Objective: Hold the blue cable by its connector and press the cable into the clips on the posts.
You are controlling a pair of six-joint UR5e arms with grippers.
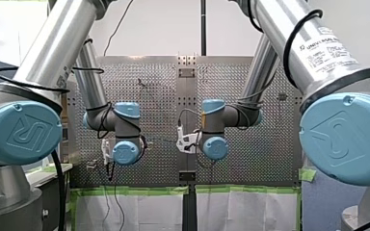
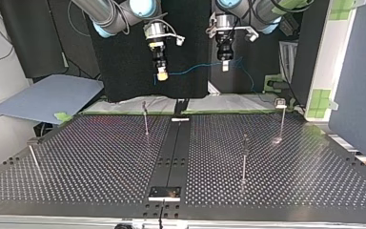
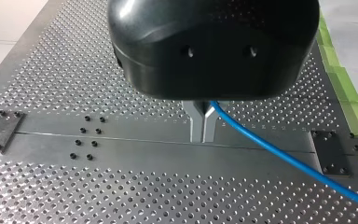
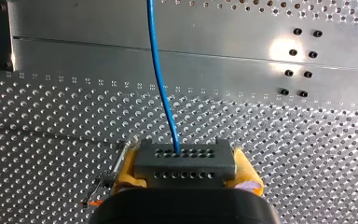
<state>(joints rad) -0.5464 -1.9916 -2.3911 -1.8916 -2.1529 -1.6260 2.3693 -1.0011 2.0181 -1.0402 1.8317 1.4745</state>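
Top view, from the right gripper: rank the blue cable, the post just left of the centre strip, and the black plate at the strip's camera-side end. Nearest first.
From my right gripper, at the view's left:
1. blue cable: in its grip, held by the connector.
2. post: below the gripper, just left of the centre strip.
3. black plate: at the strip's camera-side end, farthest.

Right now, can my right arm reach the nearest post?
Probably yes: the right tool, shut on the connector, hangs higher than that post with open space between; only the blue cable, held by the left tool, tethers it.
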